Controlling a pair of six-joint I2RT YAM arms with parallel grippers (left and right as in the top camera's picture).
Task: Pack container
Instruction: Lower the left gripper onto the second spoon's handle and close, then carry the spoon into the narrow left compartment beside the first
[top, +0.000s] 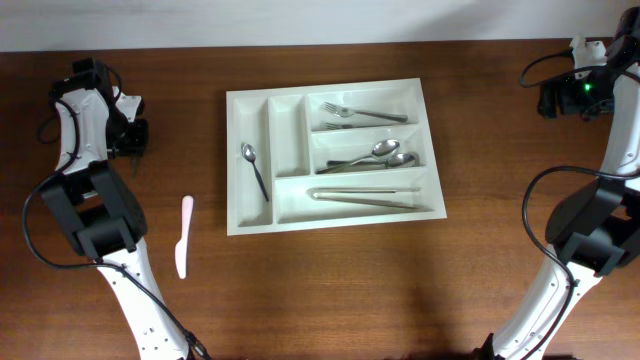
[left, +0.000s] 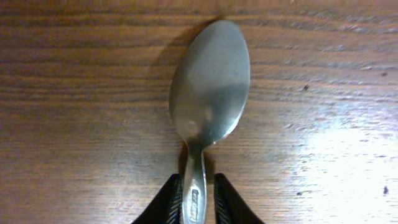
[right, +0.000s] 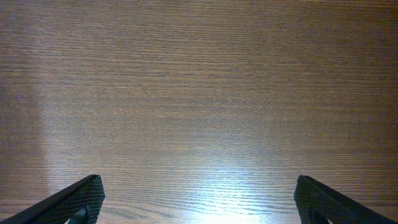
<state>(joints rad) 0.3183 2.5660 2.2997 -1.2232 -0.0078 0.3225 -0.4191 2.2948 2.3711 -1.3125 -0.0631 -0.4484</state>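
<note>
Left wrist view, nearest first: my left gripper (left: 198, 200) is pinched narrow on the handle of a spoon (left: 210, 87), whose bowl lies beyond on the wooden table (left: 74, 93). From overhead, a pink knife (top: 184, 235) lies near left, the container (top: 250, 216) sits mid-table holding cutlery, and my right gripper (right: 199, 193) hangs wide open at the far right

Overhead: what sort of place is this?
Probably a lab bench staged as a kitchen chore, not a real kitchen: a wooden table, a left arm and right arm, and a cutlery tray holding forks and spoons.
</note>
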